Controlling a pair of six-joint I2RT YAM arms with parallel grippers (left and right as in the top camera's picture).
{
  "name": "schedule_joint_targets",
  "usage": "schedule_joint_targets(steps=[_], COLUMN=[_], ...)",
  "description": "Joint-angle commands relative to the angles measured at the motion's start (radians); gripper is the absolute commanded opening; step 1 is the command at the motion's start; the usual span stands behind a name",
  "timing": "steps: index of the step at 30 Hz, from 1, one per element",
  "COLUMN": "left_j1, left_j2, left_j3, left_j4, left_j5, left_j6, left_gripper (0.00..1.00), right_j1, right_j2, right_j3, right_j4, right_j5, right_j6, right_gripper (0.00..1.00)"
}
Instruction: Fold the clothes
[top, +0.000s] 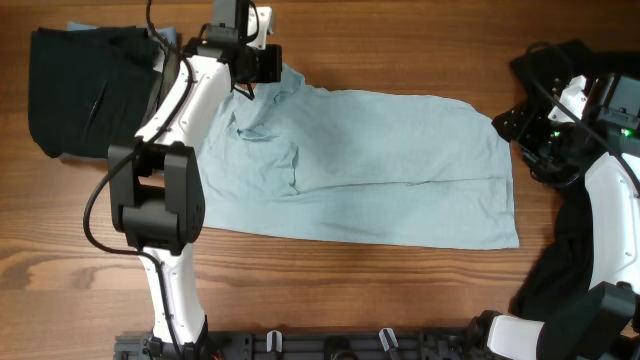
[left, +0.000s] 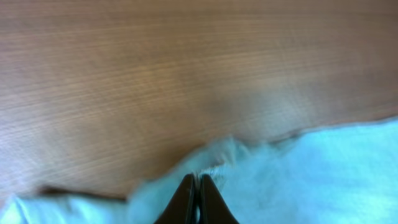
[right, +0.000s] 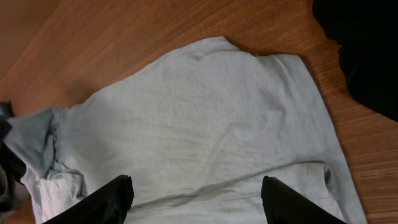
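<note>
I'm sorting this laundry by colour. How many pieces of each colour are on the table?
Light blue: 1, the light-blue T-shirt
Black: 2, the left black heap and the right black heap
Blue: 1, the piece showing from under the left black heap
Total: at least 4 (whether either heap hides more pieces cannot be told)

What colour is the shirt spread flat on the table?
Plain pale blue; the shirt shows best in the overhead view.

The left arm rises from its base at 7 o'clock, bends at the elbow and reaches to 11 o'clock. The left gripper (left: 199, 186) has its jaws pressed together on the edge of the clothes (left: 336, 168). The right arm stands at 3 o'clock. The right gripper (right: 202, 199) points to 9 o'clock with jaws wide apart, holding nothing.
</note>
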Motion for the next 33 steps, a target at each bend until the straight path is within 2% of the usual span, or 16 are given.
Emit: schedule_joint_targets(steps=[1,5,6,7,8,13,17,21,33], left_j1=[-0.055,-0.111,-0.12,-0.131,-0.137,-0.143,-0.107,-0.056,0.037], left_j2=[-0.005,-0.005,-0.005,-0.005,-0.005,-0.021,-0.053,-0.05,-0.046], left_j3=[-0.002,-0.002,-0.002,-0.002,-0.002,-0.002,-0.002,-0.006,-0.163], left_j4=[-0.079,-0.152,-0.164,-0.183,-0.196,-0.268,-0.343,-0.381,-0.24], left_j5=[0.031,0.031,0.031,0.026,0.018,-0.063,-0.137,-0.144,-0.139], left_j6=[-0.01,-0.01,-0.009,-0.01,-0.01,-0.01,-0.01,-0.01,-0.009], left_gripper=[0.04,0.07,0.15,0.28,0.32,0.34,0.42,0.48,0.54], right_j1=[0.004,0.004,0.004,0.004,0.004,0.004,0.004,0.004,0.004], right_j2=[-0.002,-0.002,-0.002,-0.002,-0.002,-0.002,-0.002,-0.002,-0.002], right_j3=[-0.001,-0.001,-0.001,-0.001,-0.001,-0.001,-0.001,-0.001,-0.001], right_j4=[0.009,0.018,0.018,0.018,0.018,0.018,0.018,0.026,0.029], right_j5=[0.015,0.014,0.014,0.014,0.014,0.014,0.015,0.014,0.014], right_j6=[0.006,0.006,0.006,0.007,0.007,0.006,0.006,0.006,0.01], right_gripper=[0.71,0.71,0.71,0.71,0.71,0.71,0.71,0.71,0.71])
